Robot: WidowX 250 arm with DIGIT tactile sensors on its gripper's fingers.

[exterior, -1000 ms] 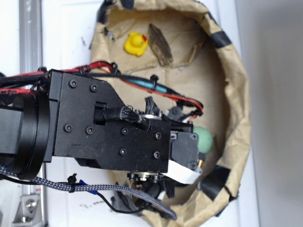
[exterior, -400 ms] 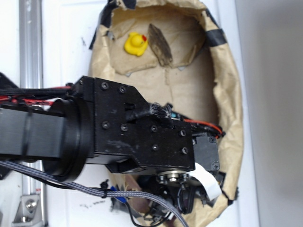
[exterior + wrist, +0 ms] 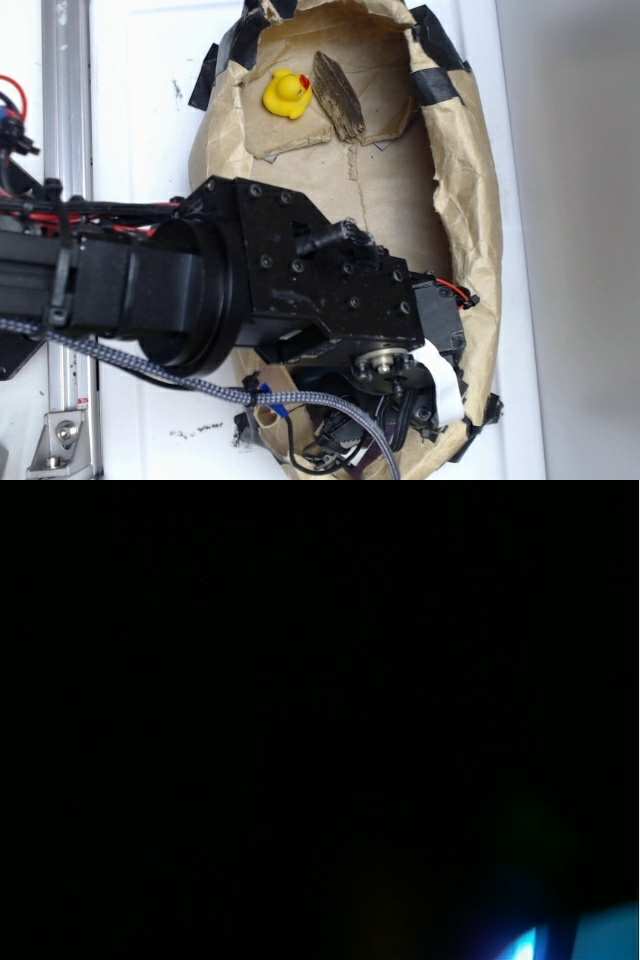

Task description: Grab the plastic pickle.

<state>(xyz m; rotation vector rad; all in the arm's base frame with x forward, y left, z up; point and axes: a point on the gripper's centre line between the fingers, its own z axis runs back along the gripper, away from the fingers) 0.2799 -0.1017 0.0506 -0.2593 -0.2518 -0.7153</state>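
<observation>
The plastic pickle is hidden in both views. My black arm (image 3: 330,290) reaches from the left over the lower half of a brown paper-lined basin (image 3: 470,180) and points down into it. The gripper's fingers are covered by the wrist housing and its cables, so their state does not show. The wrist view is almost wholly black, with only a small blue glint (image 3: 610,935) at its bottom right corner.
A yellow rubber duck (image 3: 287,94) and a brown bark-like piece (image 3: 338,95) lie at the basin's far end. Black tape (image 3: 432,85) patches the crumpled paper rim. A metal rail (image 3: 65,120) runs along the left on the white table.
The arm has moved down the frame and lower into the basin. The round green ball seen at the right a second ago is now covered by it.
</observation>
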